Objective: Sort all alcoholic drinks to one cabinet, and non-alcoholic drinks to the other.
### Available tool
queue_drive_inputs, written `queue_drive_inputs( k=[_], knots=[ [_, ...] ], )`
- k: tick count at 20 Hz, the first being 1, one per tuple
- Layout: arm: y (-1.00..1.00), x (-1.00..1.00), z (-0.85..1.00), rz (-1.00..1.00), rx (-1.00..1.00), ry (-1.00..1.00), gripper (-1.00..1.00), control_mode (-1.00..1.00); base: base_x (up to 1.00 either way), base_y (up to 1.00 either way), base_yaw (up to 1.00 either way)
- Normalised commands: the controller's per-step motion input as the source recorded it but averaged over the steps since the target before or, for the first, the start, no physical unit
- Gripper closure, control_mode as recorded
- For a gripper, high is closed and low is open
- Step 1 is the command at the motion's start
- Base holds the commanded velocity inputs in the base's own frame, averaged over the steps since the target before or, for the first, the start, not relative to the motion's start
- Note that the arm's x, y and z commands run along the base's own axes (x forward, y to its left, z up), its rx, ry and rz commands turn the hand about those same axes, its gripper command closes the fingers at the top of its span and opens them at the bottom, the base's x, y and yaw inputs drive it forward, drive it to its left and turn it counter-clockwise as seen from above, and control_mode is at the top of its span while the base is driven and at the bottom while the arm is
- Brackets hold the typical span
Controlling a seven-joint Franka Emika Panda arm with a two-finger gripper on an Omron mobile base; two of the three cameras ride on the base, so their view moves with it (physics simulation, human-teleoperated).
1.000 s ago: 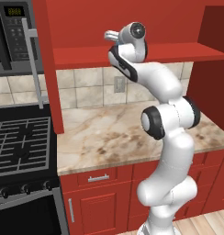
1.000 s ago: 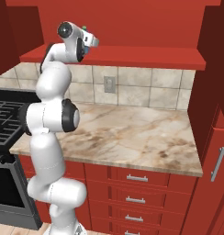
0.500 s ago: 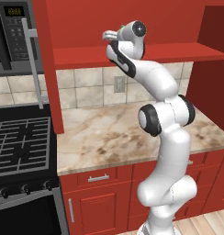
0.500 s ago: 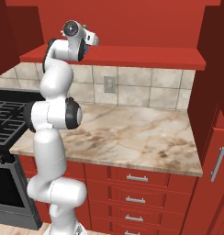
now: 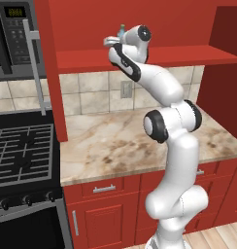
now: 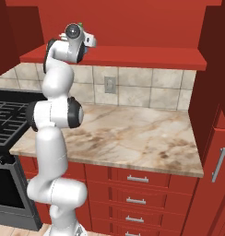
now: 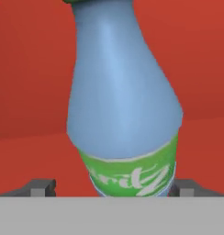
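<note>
bottle (image 7: 123,92): upright on shelf (image 5: 154,57), btw fingers (image 7: 40,187)
shelf: above tabletop (image 5: 120,146)
stove (image 5: 23,146): left of tabletop

The white arm rises from its base, bends at the dark elbow joint and reaches up and forward, wrist level, with the gripper (image 7: 113,189) spread wide, its two dark fingertips (image 7: 40,187) standing apart on either side of the bottle, not yet closed on it.
</note>
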Motion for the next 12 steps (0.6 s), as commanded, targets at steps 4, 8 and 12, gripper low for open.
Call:
queue_drive_inputs(
  k=[4,8,12],
  knots=[
    [0.09,0.01,0.0,0.06,0.0,0.0,-1.0,-1.0,0.0,0.0,0.0],
    [0.01,0.0,0.0,0.04,0.0,0.0,-1.0,-1.0,0.0,0.0,0.0],
    [0.0,-0.03,0.0,0.02,0.0,0.0,-1.0,-1.0,0.0,0.0,0.0]
  ],
)
